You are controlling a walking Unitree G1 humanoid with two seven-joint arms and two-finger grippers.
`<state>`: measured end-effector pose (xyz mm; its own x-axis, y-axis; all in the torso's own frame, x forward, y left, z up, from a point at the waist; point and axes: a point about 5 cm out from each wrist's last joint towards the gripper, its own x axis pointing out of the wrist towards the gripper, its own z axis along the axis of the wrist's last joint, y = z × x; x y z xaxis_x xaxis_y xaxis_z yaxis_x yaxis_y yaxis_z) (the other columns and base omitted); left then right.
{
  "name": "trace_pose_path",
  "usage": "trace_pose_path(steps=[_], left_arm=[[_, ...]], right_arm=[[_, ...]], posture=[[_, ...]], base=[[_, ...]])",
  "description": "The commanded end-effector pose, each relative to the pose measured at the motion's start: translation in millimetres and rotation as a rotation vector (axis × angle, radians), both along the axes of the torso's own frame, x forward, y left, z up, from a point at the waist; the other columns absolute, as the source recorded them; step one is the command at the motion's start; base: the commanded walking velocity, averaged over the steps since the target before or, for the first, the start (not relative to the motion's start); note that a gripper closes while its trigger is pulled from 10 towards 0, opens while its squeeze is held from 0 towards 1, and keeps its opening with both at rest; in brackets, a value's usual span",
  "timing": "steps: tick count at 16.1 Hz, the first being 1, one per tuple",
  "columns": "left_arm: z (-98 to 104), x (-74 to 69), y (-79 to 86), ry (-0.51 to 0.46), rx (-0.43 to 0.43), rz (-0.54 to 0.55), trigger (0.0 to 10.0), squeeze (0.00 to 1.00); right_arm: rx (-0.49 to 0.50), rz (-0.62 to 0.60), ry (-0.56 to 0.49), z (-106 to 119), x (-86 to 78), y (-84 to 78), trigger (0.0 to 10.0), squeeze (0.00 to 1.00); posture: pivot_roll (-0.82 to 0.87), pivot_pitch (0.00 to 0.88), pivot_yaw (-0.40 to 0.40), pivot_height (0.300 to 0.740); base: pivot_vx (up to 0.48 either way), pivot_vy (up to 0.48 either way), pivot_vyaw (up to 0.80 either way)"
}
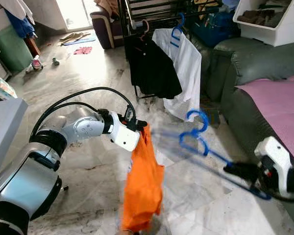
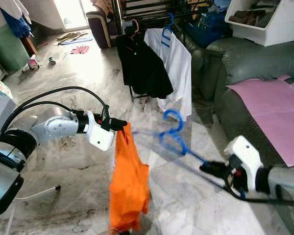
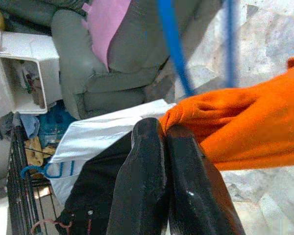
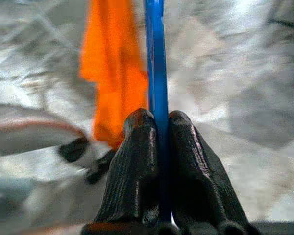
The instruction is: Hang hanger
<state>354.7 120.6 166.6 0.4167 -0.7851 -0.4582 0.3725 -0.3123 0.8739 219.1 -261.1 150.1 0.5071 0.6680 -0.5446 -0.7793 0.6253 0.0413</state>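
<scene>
Right gripper (image 4: 159,122) jaws clamp blue hanger (image 4: 156,58) (orange garment (image 4: 112,63) beyond)

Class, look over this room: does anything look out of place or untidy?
Yes. Beyond the rack, small items lie scattered on the floor. The orange garment dangles bunched from the left tool, off the blue hanger that the right tool holds.

Soft matt orange cloth (image 1: 143,188) hanging at lower centre. Thin glossy blue plastic hanger (image 1: 202,142) right of centre. Polished, veined marble floor (image 1: 88,78). Smooth grey leather sofa (image 1: 245,63) at upper right.
</scene>
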Motion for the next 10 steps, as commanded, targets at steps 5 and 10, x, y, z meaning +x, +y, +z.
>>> trace_pose_path(steps=[5,10], left_arm=[[3,6.1,15.9,-0.087,0.06,0.038,10.0,0.0],[2,8.9,20.2,-0.131,0.061,0.065,10.0,0.0]], right_arm=[[-0.021,0.062,0.047,12,-15.1,-10.5,10.0,0.0],[-0.009,0.106,0.092,13,-25.2,-11.5,10.0,0.0]], posture=[[-0.07,0.055,0.12,0.74],[-0.07,0.058,0.122,0.74]], base=[[0.0,0.0,0.0],[0.0,0.0,0.0]])
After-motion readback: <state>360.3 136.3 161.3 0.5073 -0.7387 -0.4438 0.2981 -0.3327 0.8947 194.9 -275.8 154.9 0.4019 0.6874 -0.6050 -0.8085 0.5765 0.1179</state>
